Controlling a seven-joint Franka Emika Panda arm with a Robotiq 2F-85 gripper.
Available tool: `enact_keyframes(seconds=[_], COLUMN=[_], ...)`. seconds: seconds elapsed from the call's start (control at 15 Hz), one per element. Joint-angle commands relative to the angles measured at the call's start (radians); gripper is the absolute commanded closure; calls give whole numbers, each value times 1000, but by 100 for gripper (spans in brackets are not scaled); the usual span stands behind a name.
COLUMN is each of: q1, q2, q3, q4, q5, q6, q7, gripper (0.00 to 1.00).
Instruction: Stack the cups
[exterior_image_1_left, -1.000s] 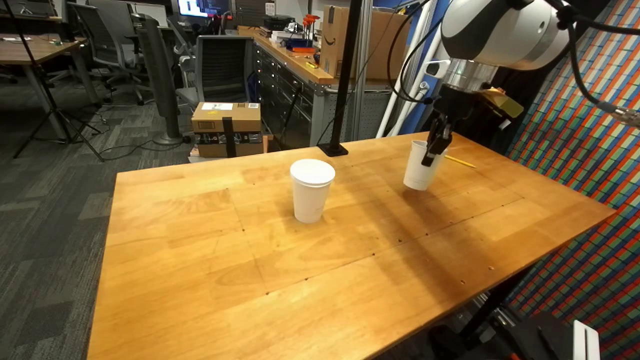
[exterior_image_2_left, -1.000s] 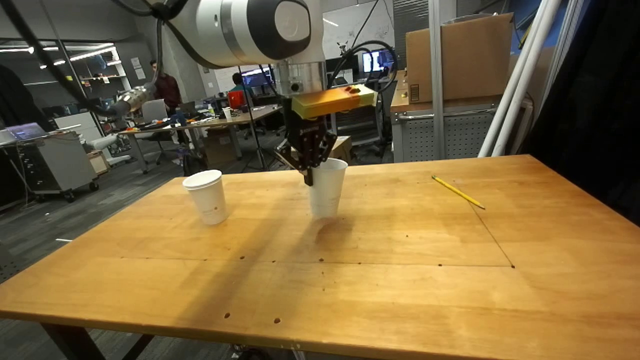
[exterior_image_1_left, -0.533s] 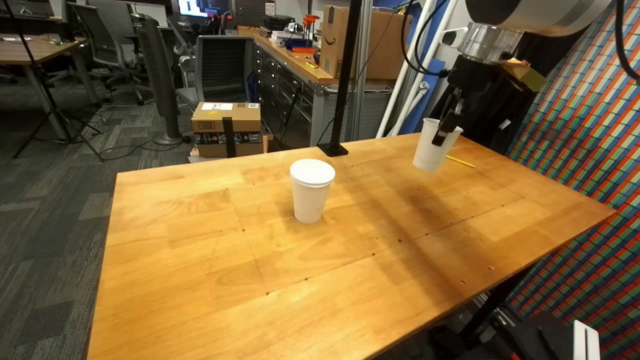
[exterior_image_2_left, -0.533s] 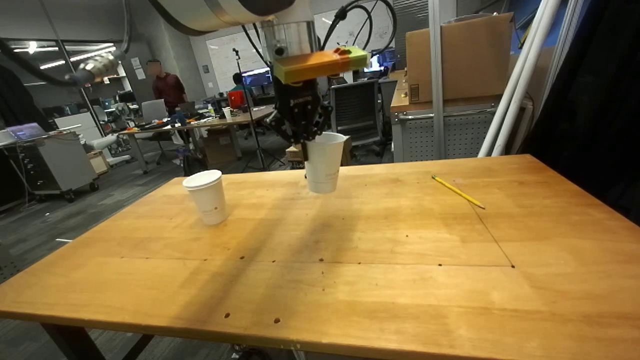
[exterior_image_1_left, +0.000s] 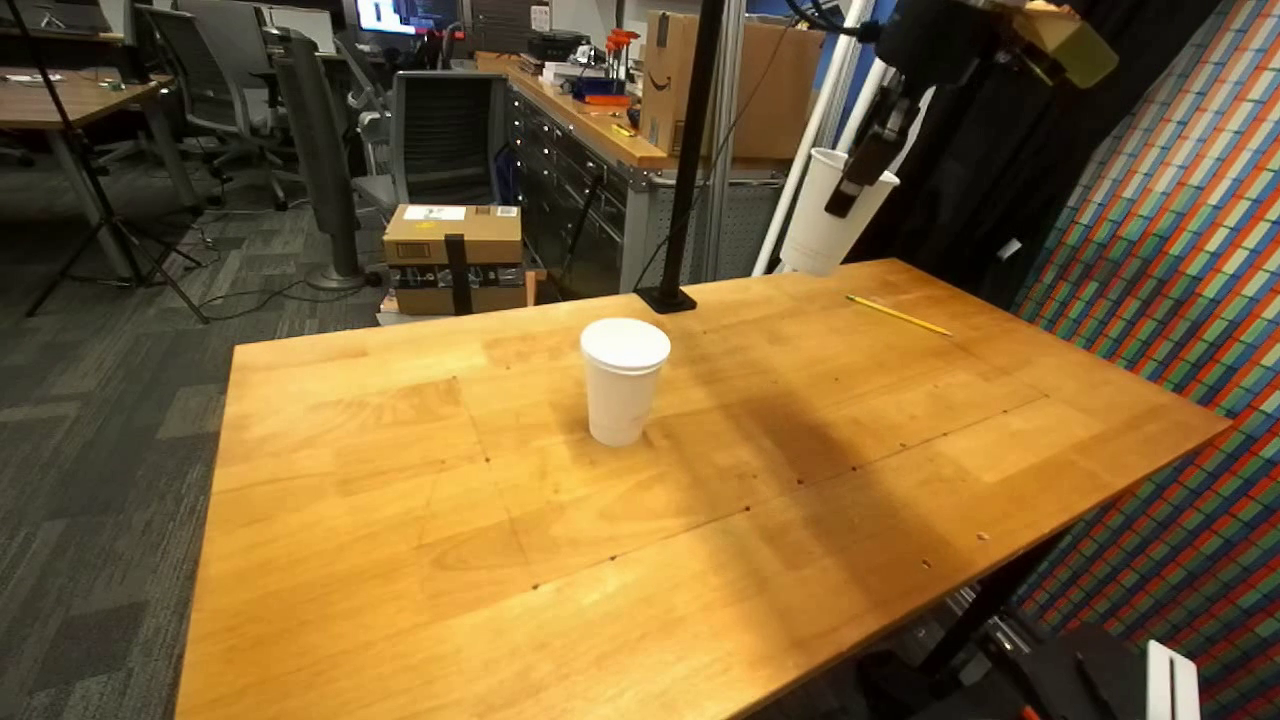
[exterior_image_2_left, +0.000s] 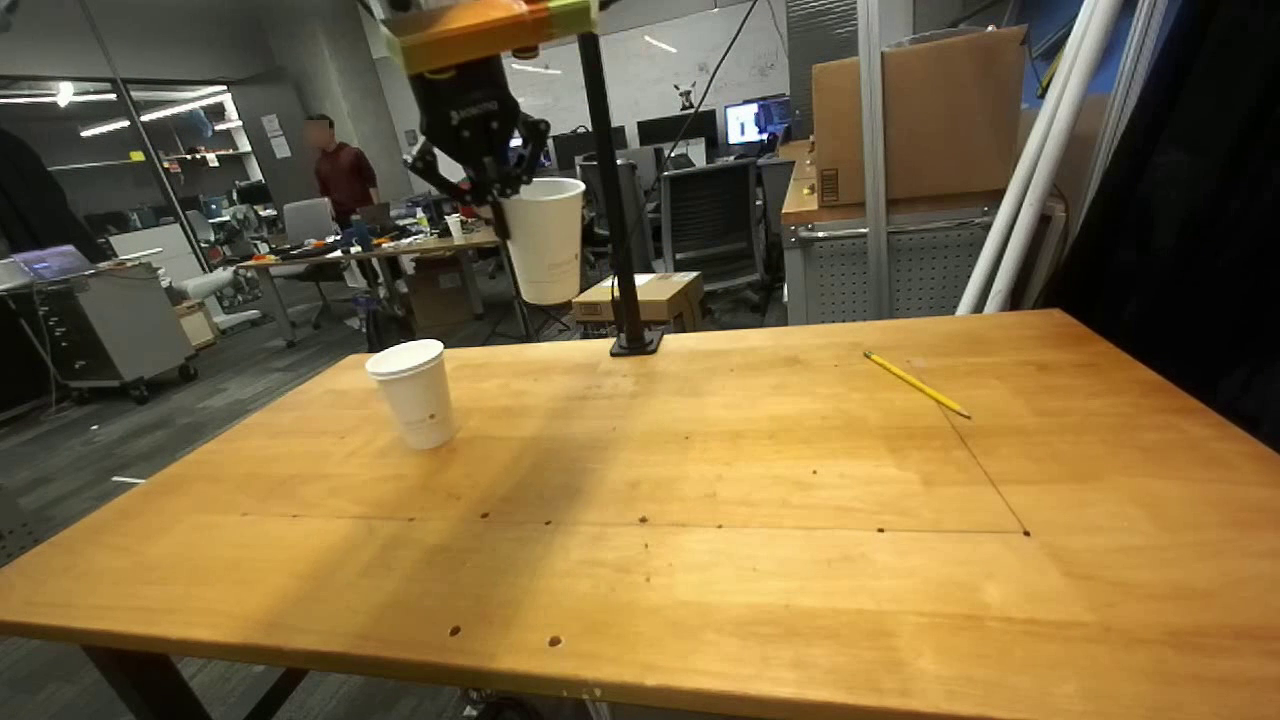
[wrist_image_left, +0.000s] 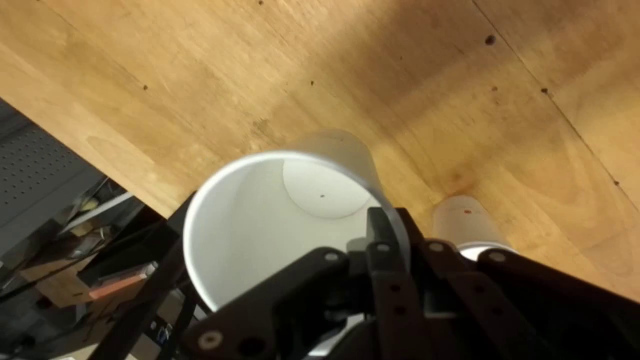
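A black post (exterior_image_1_left: 690, 150) rises from the desk (exterior_image_1_left: 450, 560) with its foot beside the edge; in an exterior view it shows between my raised cup (exterior_image_1_left: 820, 225) and the standing cup (exterior_image_1_left: 619, 400). I have the hand (wrist_image_left: 395, 227) clamped on the raised cup's wall (one finger inside, one outside, by the wrist view), and that cup hangs tilted with its base off the desk. The standing cup is upright on the desk, well apart from the yellow pencil (exterior_image_2_left: 917, 384). In both exterior views a broad sweep of desk runs from it toward the near border. Behind the desk, a large carton (exterior_image_1_left: 775, 95) bears the curved Amazon arrow (exterior_image_1_left: 658, 82); a smaller box (exterior_image_1_left: 450, 240) has a white label (exterior_image_1_left: 435, 213) I can't read.
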Motion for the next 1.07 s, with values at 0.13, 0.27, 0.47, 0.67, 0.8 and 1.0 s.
enact_keyframes(seconds=[0.13,0.27,0.47,0.67,0.8,1.0], q1=[111,152,212,262,290,316], q2=[-112,-118,-104,-79,-57,-26], q3=[45,59,81,102,115,124], q4=[-46,-52,-53,-49,-40,-30], q5=[8,14,32,53,68,80], q6=[4,8,13,28,36,61], q7=[96,117,144,156,157,149], gripper=[100,100,100,100,100,100])
